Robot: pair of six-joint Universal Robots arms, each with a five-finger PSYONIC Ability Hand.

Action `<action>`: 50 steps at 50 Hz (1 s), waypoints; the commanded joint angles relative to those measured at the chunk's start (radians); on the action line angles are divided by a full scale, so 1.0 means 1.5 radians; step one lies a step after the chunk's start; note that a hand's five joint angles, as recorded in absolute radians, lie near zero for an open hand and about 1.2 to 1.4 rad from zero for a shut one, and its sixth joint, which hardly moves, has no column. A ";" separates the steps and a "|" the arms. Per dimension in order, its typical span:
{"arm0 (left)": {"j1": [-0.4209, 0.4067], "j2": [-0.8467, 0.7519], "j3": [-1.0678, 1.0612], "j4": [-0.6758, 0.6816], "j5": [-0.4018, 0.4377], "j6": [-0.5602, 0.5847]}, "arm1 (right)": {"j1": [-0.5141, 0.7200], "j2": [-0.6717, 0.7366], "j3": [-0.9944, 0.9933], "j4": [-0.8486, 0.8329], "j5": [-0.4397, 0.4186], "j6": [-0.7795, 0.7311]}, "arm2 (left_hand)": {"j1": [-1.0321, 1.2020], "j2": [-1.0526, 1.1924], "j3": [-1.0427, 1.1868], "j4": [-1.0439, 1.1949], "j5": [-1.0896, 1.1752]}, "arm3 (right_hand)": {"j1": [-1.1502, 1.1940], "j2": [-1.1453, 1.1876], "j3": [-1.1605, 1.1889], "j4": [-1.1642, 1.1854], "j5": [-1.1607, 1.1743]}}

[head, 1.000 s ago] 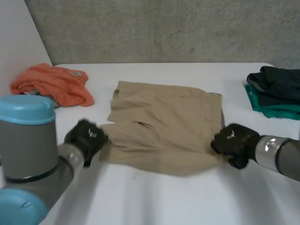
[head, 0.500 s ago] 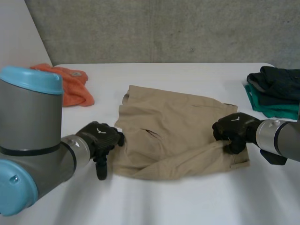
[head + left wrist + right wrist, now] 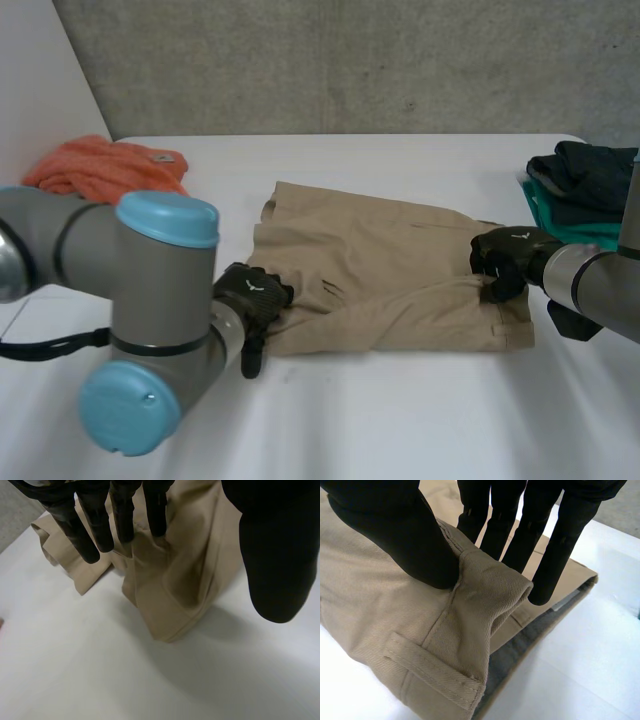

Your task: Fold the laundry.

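A tan twill garment (image 3: 400,270) lies in the middle of a white table (image 3: 400,420), folded over on itself so that its near edge forms a long double layer. The robot's two black hands sit at opposite ends of that fold.

The left hand (image 3: 250,292) is at the garment's left end, on the near corner. In the left wrist view its fingers (image 3: 100,520) are straight and spread, with their tips on or just above the cloth, and the thumb (image 3: 275,545) stands well apart from them. The tan twill garment (image 3: 170,590) runs under the palm between fingers and thumb, and its folded corner points out onto the bare table (image 3: 75,670). Nothing is pinched there.

The right hand (image 3: 505,262) is at the garment's right end, near the waistband. In the right wrist view the thumb (image 3: 395,530) presses a raised ridge of the tan twill garment (image 3: 380,605) against the straight fingers (image 3: 565,540), so this hand has the cloth pinched. A stitched belt loop (image 3: 432,672) lies just below the pinched ridge, and a grey inner layer shows along the open edge beside the table (image 3: 600,645).

A crumpled orange towel (image 3: 105,165) lies at the table's far left, well apart from the garment. A stack of dark green and teal clothes (image 3: 585,190) sits at the far right, near the right hand.
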State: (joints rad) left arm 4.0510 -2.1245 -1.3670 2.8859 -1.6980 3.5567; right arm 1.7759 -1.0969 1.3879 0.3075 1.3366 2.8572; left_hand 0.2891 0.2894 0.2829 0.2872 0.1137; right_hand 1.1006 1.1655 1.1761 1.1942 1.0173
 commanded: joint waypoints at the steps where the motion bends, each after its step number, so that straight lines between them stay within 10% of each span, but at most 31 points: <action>1: -0.021 -0.060 0.043 0.040 -0.056 0.049 | -0.006 0.013 -0.010 -0.011 0.014 0.021 | 0.164 0.164 0.168 0.165 0.164 | 0.197 0.154 0.147 0.135 0.136; 6: -0.031 -0.072 0.051 0.050 -0.073 0.076 | -0.005 0.014 -0.010 0.002 0.013 0.009 | 0.721 0.721 0.725 0.723 0.722 | 0.197 0.154 0.147 0.135 0.136; 11: -0.028 -0.026 0.037 0.045 -0.091 0.086 | -0.006 -0.001 0.014 0.042 0.002 -0.076 | 0.738 0.738 0.742 0.739 0.739 | 0.197 0.154 0.147 0.135 0.136; 24: -0.040 0.118 -0.116 -0.156 -0.107 0.149 | -0.071 -0.131 0.191 0.169 -0.092 -0.667 | 0.738 0.738 0.742 0.739 0.739 | 0.197 0.154 0.147 0.135 0.136; 39: -0.014 -0.051 0.347 -0.148 -0.127 0.157 | -0.022 0.022 -0.040 -0.113 -0.009 -0.259 | 0.738 0.738 0.742 0.739 0.739 | 0.197 0.154 0.147 0.135 0.136; 50: 0.048 -0.366 0.780 -0.088 -0.120 0.207 | 0.014 0.201 -0.195 -0.349 0.050 -0.215 | 0.738 0.738 0.742 0.739 0.739 | 0.197 0.154 0.147 0.135 0.136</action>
State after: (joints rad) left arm 4.0730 -2.4365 -0.5074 2.6901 -1.8855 3.8280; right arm 1.7711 -0.9329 1.2024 -0.0314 1.3850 2.5310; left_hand 1.1529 1.1947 1.1866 1.1954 1.0040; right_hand 1.1006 1.1655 1.1857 1.1944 1.0177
